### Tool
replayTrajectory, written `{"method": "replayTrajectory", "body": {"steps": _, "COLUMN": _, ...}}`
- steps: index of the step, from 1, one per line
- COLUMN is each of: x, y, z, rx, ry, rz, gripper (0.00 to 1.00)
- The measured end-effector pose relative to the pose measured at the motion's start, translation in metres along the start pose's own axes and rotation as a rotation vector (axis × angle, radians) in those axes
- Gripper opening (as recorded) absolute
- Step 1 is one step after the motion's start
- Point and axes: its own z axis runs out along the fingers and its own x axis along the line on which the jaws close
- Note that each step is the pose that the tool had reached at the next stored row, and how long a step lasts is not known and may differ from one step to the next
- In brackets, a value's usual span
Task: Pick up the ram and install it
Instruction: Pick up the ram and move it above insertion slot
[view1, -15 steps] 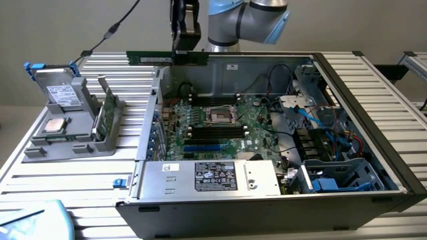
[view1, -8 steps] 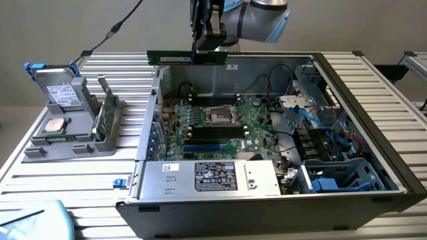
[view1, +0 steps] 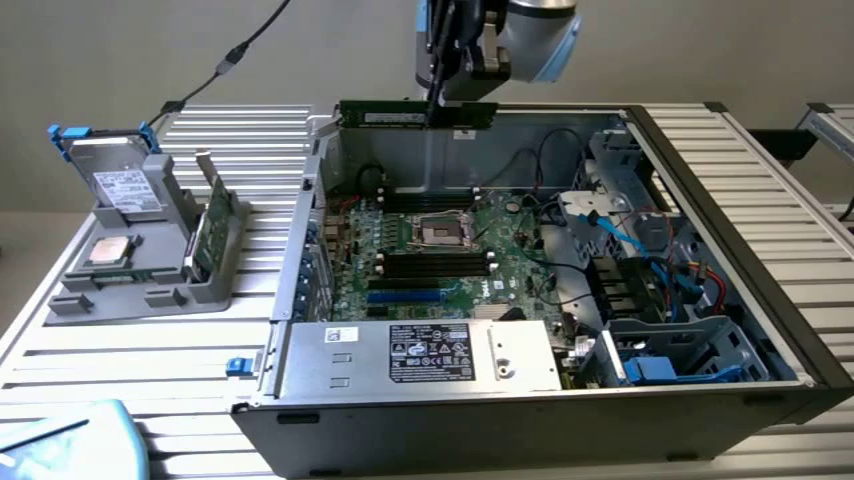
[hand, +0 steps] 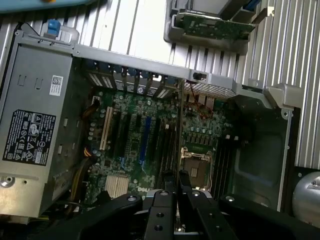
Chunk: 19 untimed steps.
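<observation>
The arm hangs over the open computer case (view1: 534, 415), which lies on its side on the slatted metal desk (view1: 160, 350). Its fingers (hand: 186, 184) are pressed in on the ram (view1: 394, 114), pinching the green stick near its middle by the upper edge. In the exterior view the ram is held level and lengthwise in the air, up by the case's far wall and well above the motherboard (view1: 514, 255), not yet seated in any slot. From the wrist view the ram appears edge-on as a thin line (hand: 178, 125) running out from between the fingers, over the board beside the CPU socket (hand: 195, 161). In the exterior view, black memory slots (view1: 427, 266) lie on either side of the socket (view1: 442, 234), and the grey power supply (view1: 427, 355) with its black label fills the near part of the case. Blue and black cables crowd the drive bay toward the exterior view's right. On the desk at the exterior view's left stands a grey holder (view1: 147, 285) carrying a hard drive (view1: 118, 185) with blue rails and an upright green card (view1: 211, 225).
</observation>
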Motion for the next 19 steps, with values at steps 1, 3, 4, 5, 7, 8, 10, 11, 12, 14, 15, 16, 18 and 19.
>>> {"method": "replayTrajectory", "body": {"steps": 1, "x": 0.001, "y": -0.0042, "z": -0.0007, "rx": 0.0002, "ry": -0.001, "rz": 0.0, "gripper": 0.15}}
{"method": "replayTrajectory", "body": {"steps": 3, "x": 0.002, "y": -0.0089, "z": 0.0006, "rx": 0.0009, "ry": -0.0034, "rz": 0.001, "gripper": 0.15}}
{"method": "replayTrajectory", "body": {"steps": 4, "x": 0.002, "y": -0.0109, "z": 0.0021, "rx": 0.0014, "ry": -0.0044, "rz": 0.005, "gripper": 0.15}}
{"method": "replayTrajectory", "body": {"steps": 5, "x": 0.003, "y": -0.0132, "z": 0.0034, "rx": 0.0015, "ry": -0.0048, "rz": 0.008, "gripper": 0.15}}
{"method": "replayTrajectory", "body": {"steps": 7, "x": 0.004, "y": -0.0177, "z": 0.0064, "rx": 0.002, "ry": -0.0061, "rz": 0.015, "gripper": 0.15}}
{"method": "replayTrajectory", "body": {"steps": 8, "x": 0.005, "y": -0.02, "z": 0.0079, "rx": 0.0022, "ry": -0.0067, "rz": 0.019, "gripper": 0.15}}
{"method": "replayTrajectory", "body": {"steps": 10, "x": 0.006, "y": -0.024, "z": 0.011, "rx": 0.0032, "ry": -0.0082, "rz": 0.028, "gripper": 0.15}}
{"method": "replayTrajectory", "body": {"steps": 11, "x": 0.006, "y": -0.0251, "z": 0.0126, "rx": 0.0042, "ry": -0.0092, "rz": 0.034, "gripper": 0.15}}
{"method": "replayTrajectory", "body": {"steps": 12, "x": 0.007, "y": -0.0261, "z": 0.0143, "rx": 0.0054, "ry": -0.0104, "rz": 0.042, "gripper": 0.15}}
{"method": "replayTrajectory", "body": {"steps": 14, "x": 0.007, "y": -0.0277, "z": 0.0175, "rx": 0.0077, "ry": -0.0123, "rz": 0.056, "gripper": 0.15}}
{"method": "replayTrajectory", "body": {"steps": 15, "x": 0.008, "y": -0.0284, "z": 0.0193, "rx": 0.0087, "ry": -0.0132, "rz": 0.062, "gripper": 0.15}}
{"method": "replayTrajectory", "body": {"steps": 16, "x": 0.007, "y": -0.0288, "z": 0.021, "rx": 0.0093, "ry": -0.0136, "rz": 0.067, "gripper": 0.15}}
{"method": "replayTrajectory", "body": {"steps": 18, "x": 0.006, "y": -0.0298, "z": 0.025, "rx": 0.0098, "ry": -0.0143, "rz": 0.07, "gripper": 0.15}}
{"method": "replayTrajectory", "body": {"steps": 19, "x": 0.004, "y": -0.0304, "z": 0.027, "rx": 0.0095, "ry": -0.0143, "rz": 0.071, "gripper": 0.15}}
